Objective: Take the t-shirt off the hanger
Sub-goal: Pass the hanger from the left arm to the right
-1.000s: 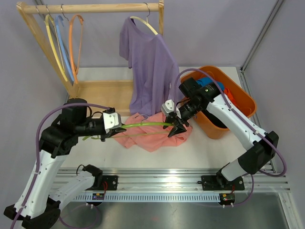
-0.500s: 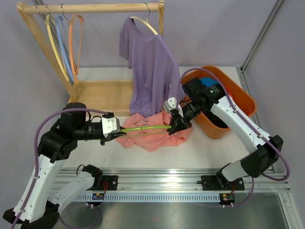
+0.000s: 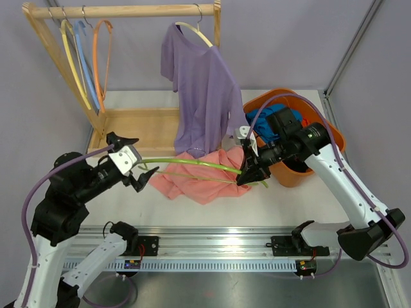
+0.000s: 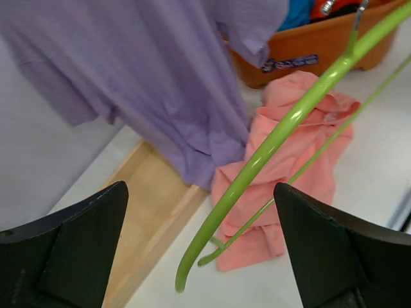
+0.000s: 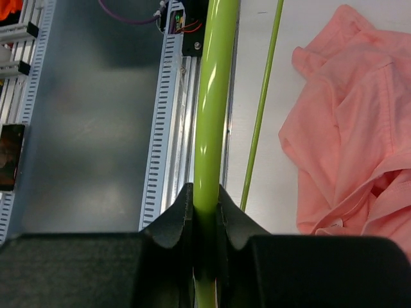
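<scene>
The lime-green plastic hanger (image 3: pixel 192 162) lies almost level above the near part of the white desk (image 3: pixel 289 205), with its length going from left to right. The fingers of the right gripper (image 3: pixel 247 174) are closed on the thick upper arm of the hanger at its right end. In the right wrist view the two black fingers (image 5: pixel 170 221) press the green bar (image 5: pixel 215 96) from both sides.

The fingers of the left gripper (image 3: pixel 136 160) stand wide open. In the left wrist view the curved left end of the hanger (image 4: pixel 282 128) sits in the gap between them, and neither finger (image 4: pixel 70 250) touches it.

The salmon-pink t-shirt (image 3: pixel 202 183) lies crumpled on the desk under the hanger, in the middle of the scene and just to the left of the orange plastic basket (image 3: pixel 290 173). In the left wrist view the shirt (image 4: pixel 318 122) is flat on the surface below both green bars, and as far as I can see no part of it hangs on them. In the right wrist view it (image 5: pixel 347 128) lies to one side of the thin lower bar.

Behind it, a purple t-shirt (image 3: pixel 202 96) hangs from the far wooden rack (image 3: pixel 122 11), and its hem comes down close to the pink one. On the left part of the same rack hang a yellow hanger (image 3: pixel 74 64), a blue hanger (image 3: pixel 87 64) and an orange hanger (image 3: pixel 97 64). The basket holds blue and red clothes.
</scene>
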Tool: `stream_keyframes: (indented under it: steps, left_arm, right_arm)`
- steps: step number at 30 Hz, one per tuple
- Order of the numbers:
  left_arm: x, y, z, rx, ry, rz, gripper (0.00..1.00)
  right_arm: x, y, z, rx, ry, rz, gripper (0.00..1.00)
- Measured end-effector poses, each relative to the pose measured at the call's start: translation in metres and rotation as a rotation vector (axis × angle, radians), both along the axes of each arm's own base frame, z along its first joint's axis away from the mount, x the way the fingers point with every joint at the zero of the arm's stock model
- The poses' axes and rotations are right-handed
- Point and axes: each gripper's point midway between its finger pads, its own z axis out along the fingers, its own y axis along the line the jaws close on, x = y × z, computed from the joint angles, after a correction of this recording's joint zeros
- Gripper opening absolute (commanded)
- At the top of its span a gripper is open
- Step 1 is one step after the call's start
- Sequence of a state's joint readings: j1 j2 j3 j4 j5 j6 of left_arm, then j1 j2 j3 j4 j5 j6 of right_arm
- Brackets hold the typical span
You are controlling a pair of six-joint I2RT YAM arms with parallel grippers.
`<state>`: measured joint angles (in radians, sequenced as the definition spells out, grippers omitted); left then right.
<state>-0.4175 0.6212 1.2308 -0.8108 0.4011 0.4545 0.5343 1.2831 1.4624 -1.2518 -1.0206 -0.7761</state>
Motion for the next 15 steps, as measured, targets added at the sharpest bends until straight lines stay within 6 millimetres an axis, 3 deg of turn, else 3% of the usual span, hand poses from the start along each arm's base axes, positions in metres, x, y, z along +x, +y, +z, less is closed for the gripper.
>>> stream_keyframes:
  steps: [7, 15]
  left_arm:
    - [0.003, 0.04, 0.041, -0.104, -0.082, 0.249, 0.99]
    - [-0.022, 0.092, 0.056, -0.32, -0.11, 0.505, 0.99]
  right_arm:
    - [0.021, 0.01, 0.008, -0.008, 0.078, -0.163, 0.0]
    - [0.081, 0.035, 0.034, 0.015, 0.099, -0.418, 0.0]
